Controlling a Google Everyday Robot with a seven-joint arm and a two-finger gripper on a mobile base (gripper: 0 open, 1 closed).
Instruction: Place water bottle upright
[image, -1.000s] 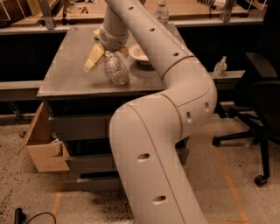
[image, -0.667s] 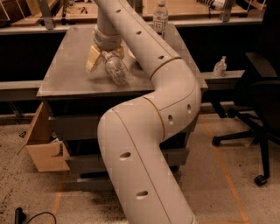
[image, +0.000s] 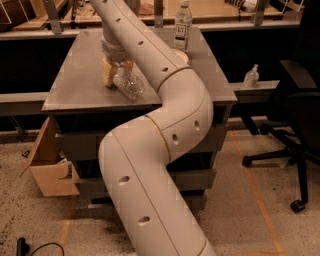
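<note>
Over the table (image: 75, 87), the S-bent arm (image: 175, 100) points its claw (image: 118, 70) down, closing on the tilted water bottle (image: 130, 86).

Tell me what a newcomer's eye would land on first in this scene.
The thick white robot arm dominates, snaking from the bottom of the view up over the grey table. Its gripper sits at the upper end of the small clear water bottle, which slants instead of standing upright near the table's front edge. A taller bottle stands upright at the far edge.
</note>
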